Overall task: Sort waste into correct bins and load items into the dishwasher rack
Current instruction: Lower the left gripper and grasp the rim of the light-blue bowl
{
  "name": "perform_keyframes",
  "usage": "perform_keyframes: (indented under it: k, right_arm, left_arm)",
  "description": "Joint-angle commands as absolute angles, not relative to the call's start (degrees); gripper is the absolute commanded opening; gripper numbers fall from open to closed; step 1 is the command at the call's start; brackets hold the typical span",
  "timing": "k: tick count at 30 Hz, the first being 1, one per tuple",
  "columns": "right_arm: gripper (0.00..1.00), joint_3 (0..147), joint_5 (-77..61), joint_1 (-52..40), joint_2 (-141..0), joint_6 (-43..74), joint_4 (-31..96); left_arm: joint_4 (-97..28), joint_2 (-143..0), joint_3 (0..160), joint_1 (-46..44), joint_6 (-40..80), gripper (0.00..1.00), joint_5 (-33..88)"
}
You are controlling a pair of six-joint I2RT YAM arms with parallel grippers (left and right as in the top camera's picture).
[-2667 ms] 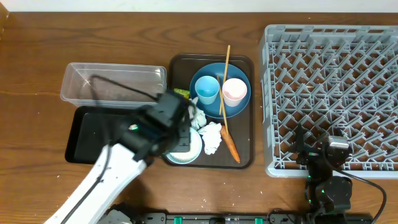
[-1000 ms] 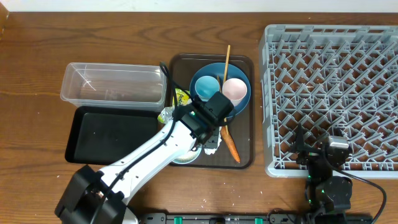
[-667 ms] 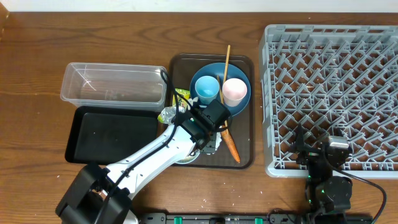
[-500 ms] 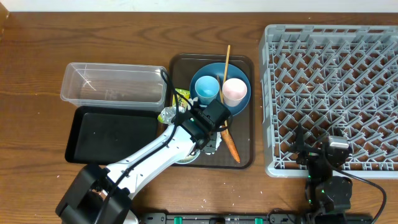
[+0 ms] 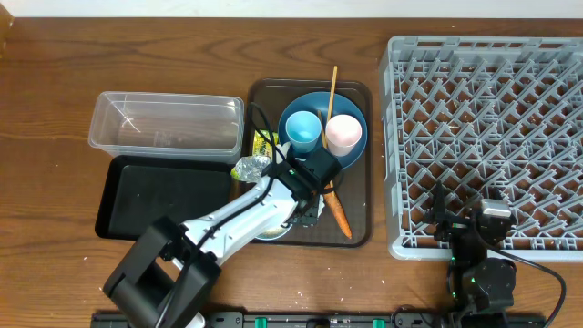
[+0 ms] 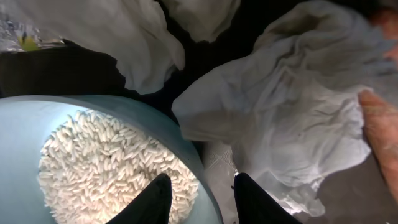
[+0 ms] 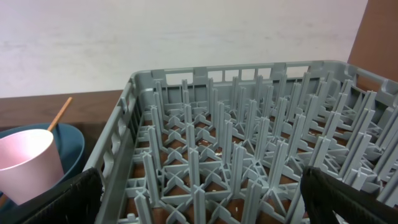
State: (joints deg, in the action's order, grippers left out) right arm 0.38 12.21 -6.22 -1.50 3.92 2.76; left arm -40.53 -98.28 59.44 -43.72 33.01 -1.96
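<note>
My left gripper (image 6: 202, 193) is open, low over the brown tray. Its jaws straddle the rim of the small pale blue bowl (image 6: 124, 104). One finger hangs over the white rice (image 6: 99, 162) inside it. The other is outside, over a crumpled white tissue (image 6: 280, 124). A second tissue (image 6: 124, 37) lies beyond the bowl, and the orange carrot (image 5: 338, 215) lies to the right. The blue plate (image 5: 305, 105) carries the light blue cup (image 5: 303, 130), the pinkish cup (image 5: 343, 134) and a chopstick (image 5: 332, 96). My right gripper (image 7: 214, 186) stands wide open over the grey rack (image 5: 492, 137), holding nothing.
The brown tray (image 5: 361, 232) holds the dishes. A foil wrapper (image 5: 248, 168) and a yellow-green packet (image 5: 264, 143) lie at its left edge. The clear tub (image 5: 168, 123) and the black tray (image 5: 155, 196) sit further left. The rack fills the right side.
The left arm swung from beside the black tray across to the brown tray and came down at the bowl, its jaws narrowing a little. The right arm has not moved.
</note>
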Motion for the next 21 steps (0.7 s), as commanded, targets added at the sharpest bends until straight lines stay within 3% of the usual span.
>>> perform_keyframes:
  k: [1,14,21]
  right_arm:
    - [0.99,0.32,12.16,-6.94,-1.43,4.21,3.03]
    - [0.99,0.32,12.16,-6.94,-1.43,4.21,3.03]
    - [0.99,0.32,12.16,-6.94,-1.43,4.21,3.03]
  left_arm:
    - [-40.60,-98.65,59.02,-43.86,33.12,0.36,-3.27]
    - [-41.06,-98.65,59.02,-43.86,33.10,0.28,-3.27]
    - [-41.32,-98.65,59.02,-43.86,33.12,0.15,-3.20]
